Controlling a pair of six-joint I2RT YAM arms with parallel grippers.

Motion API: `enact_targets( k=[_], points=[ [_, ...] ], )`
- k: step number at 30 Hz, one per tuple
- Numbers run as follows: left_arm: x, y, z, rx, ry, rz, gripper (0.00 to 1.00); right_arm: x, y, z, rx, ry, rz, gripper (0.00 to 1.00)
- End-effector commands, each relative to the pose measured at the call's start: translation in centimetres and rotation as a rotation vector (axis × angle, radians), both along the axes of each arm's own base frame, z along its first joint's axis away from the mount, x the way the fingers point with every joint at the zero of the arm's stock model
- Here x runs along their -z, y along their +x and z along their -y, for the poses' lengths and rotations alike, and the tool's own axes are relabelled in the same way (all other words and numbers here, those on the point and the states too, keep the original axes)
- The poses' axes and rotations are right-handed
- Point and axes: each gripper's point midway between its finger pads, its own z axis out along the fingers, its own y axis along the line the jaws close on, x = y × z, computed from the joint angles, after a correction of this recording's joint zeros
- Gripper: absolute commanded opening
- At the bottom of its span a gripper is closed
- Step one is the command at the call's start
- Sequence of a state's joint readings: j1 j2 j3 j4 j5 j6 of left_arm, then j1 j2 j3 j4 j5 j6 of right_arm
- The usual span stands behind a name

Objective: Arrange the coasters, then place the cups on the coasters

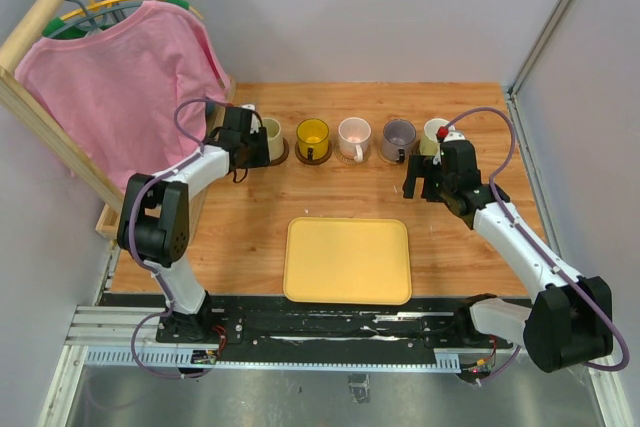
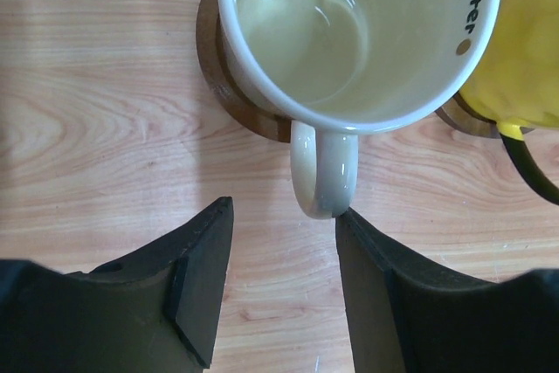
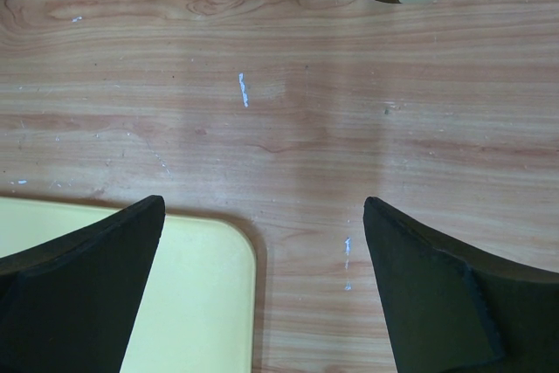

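left arm [image 1: 190, 175]: extended to upper left, left tool [image 2: 285, 209] half open around handle of cream cup [image 2: 349, 32], not clamped
cream cup: upright on brown coaster [image 2: 210, 50]
right tool [image 3: 263, 202]: wide open, empty, over worktop [image 3: 306, 128] beside tray [image 3: 201, 303]

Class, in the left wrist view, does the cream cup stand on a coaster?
Yes: a dark coaster shows under the cream cup.

The word "winter" stands in dark letters on the inner wall of the cream cup [image 2: 349, 32], just under the rim on its right side, and a small brown dot follows it.
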State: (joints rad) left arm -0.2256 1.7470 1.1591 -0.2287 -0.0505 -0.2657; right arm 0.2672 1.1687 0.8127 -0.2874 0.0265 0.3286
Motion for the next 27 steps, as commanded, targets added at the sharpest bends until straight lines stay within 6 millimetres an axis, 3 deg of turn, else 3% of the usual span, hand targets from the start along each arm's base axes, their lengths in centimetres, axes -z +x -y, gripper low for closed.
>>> enact_targets(
  k=[1, 9, 15, 21, 26, 27],
  points=[
    [-0.9, -0.1, -1.0, -0.019, 0.040, 0.026, 0.54, -1.3, 0.6, 0.1, 0.016, 0.023, 0.042, 0.98],
    [-1.1, -0.2, -1.5, -0.038, 0.057, 0.033, 0.54, -1.0, 0.7, 0.1, 0.017, 0.022, 0.034, 0.98],
    [-1.8, -0.5, -0.7, -0.001, 0.021, 0.045, 0.56, -1.2, 0.8, 0.2, 0.023, 0.018, 0.040, 0.98],
    [-4.4, -1.5, 0.6, 0.056, -0.058, 0.097, 0.72, -2.1, 1.0, 1.4, 0.069, -0.023, 0.070, 0.99],
    [-7.0, -2.9, 0.7, 0.068, -0.087, 0.158, 0.98, -3.7, 1.2, 3.9, 0.165, -0.058, 0.125, 1.00],
    [-7.5, -3.2, 0.6, 0.064, -0.092, 0.171, 0.99, -3.9, 1.1, 4.7, 0.197, -0.058, 0.134, 0.99]
  ],
)
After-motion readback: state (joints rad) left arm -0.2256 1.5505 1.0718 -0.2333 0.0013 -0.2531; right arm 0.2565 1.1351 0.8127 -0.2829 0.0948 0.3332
